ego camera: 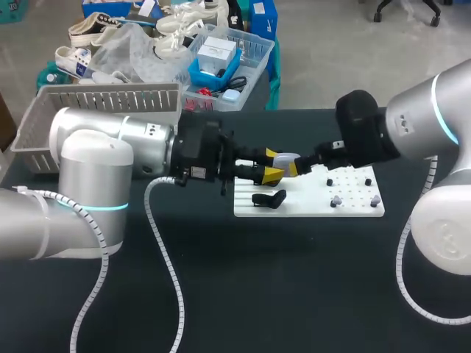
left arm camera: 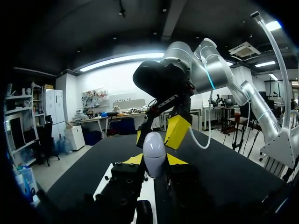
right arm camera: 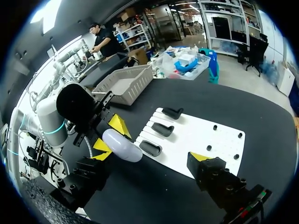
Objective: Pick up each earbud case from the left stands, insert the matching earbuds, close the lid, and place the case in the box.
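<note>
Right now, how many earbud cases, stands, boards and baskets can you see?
White egg-shaped earbud case: 1
Black moulded stands: 3
White flat board: 1
Grey slatted plastic basket: 1
Total: 6

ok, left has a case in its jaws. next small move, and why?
Probably ease the right gripper in onto the case's free end to work the lid open. The left gripper is shut on the case, the lid looks closed, and the right jaws stand open close by that end.
</note>
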Controlling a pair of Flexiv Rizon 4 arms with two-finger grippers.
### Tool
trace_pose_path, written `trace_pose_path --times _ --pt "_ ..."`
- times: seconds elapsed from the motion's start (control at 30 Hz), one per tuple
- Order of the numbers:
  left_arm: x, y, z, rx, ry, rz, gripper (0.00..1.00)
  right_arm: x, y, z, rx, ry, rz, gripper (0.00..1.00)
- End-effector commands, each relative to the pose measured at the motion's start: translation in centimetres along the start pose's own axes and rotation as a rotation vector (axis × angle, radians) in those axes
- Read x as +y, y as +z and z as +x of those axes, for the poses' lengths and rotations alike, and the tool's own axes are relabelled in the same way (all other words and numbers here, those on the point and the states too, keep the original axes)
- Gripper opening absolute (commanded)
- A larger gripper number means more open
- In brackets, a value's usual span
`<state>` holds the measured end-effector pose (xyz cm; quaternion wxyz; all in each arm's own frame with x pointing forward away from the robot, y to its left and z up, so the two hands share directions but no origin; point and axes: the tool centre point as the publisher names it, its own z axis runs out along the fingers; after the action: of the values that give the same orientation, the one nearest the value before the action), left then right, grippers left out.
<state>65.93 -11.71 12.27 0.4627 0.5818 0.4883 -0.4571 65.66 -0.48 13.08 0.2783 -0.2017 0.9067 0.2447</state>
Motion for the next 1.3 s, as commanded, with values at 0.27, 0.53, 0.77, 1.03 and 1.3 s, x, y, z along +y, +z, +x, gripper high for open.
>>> trace_pose_path --times 0.27,0.53,0.77,1.03,1.3 --pt "0.0 0.1 0.1 -0.001 0.001 0.004 0.0 0.4 -0.2 -1.4 -0.017 -0.014 0.013 1.0" --pt "0.0 0.1 0.1 -0.001 0.001 0.004 0.0 0.1 -1.9 -3.3 -0.065 -0.062 0.075 1.0" --pt "0.0 0.1 0.1 -0.001 0.001 0.004 0.0 -2.9 -4.4 -3.1 -0.082 -0.11 0.29 1.0" --pt "0.0 0.1 0.1 -0.001 0.001 0.004 0.0 -6.4 -5.0 -0.4 -0.029 -0.065 0.434 1.0" --pt "0.0 0.1 0.1 -0.001 0.001 0.004 0.0 -8.9 -4.3 2.8 0.06 -0.055 0.537 1.0"
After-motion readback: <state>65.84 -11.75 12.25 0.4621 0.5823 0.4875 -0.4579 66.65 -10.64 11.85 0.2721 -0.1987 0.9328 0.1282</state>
